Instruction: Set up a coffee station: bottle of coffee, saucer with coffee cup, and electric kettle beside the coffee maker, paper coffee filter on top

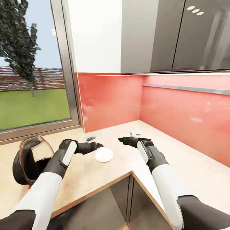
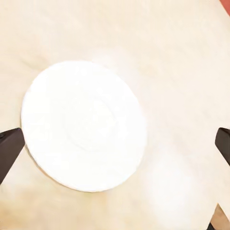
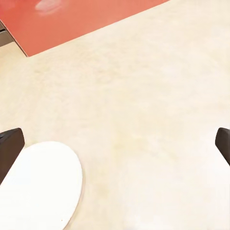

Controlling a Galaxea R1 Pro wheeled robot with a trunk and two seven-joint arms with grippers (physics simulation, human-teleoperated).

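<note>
In the head view, both arms are seen stretched forward over the corner of the countertop [image 1: 179,159], white forearms leading into dark wrists. The left gripper [image 1: 99,145] is held low above the worktop, its tip just beside the saucer [image 1: 104,155], which lies flat near the counter's front edge, between the two arms. The right gripper [image 1: 123,140] is pointed inward toward the left one, with the saucer just below and to its left. From this view the spread of neither pincer can be judged. The electric kettle [image 1: 30,159] is seen tipped on its side at the left end of the countertop, beneath the window [image 1: 32,64], its glass body and black handle partly hidden by the left arm. A red backsplash [image 1: 127,99] is seen behind the counter, with grey wall cabinets [image 1: 179,35] above it.

In the left wrist view, the saucer [image 2: 84,125] is seen flat on the tan surface, closer to one of the two dark fingertips [image 2: 9,151]. The fingers are held wide apart with nothing clamped between them.

In the right wrist view, only part of the saucer [image 3: 40,187] is caught, next to one dark fingertip [image 3: 9,148]. This pincer is likewise spread wide and empty above bare countertop, with the red backsplash [image 3: 72,19] beyond.
</note>
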